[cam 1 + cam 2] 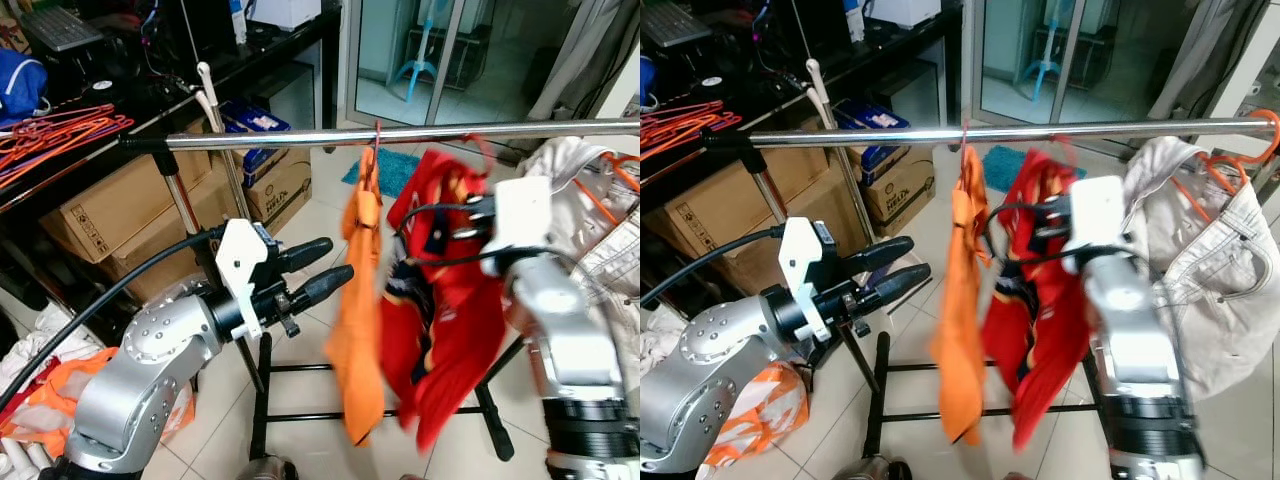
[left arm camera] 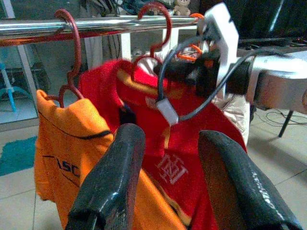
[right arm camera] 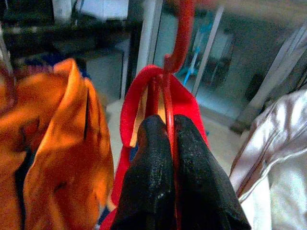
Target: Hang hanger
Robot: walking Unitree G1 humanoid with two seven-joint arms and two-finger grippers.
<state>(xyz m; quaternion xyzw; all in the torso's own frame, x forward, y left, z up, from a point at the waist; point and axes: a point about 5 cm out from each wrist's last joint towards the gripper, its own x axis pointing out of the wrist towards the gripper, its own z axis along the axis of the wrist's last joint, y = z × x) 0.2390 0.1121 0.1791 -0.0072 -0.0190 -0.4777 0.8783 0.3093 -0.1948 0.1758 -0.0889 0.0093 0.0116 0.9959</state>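
Our right end effector (image 3: pixel 165 143) is pinched shut on the thin red hanger (image 3: pixel 169 96) just below its hook, under the steel rail (image 1: pixel 400 133), while our left end effector (image 1: pixel 322 270) hovers open nearby. We judge the hanger stiff, light and slippery, its red shirt (image 1: pixel 440 300) limp and swinging, so the neck is the best hold.

We see a dim area thru the glass doors (image 1: pixel 440 50), w/ glare on the rail (image 1: pixel 400 133). Right arm (image 1: pixel 560 330) motion-blurred; desk area (image 1: pixel 90 60) dim. Right wrist view soft, bkgd out of focus.
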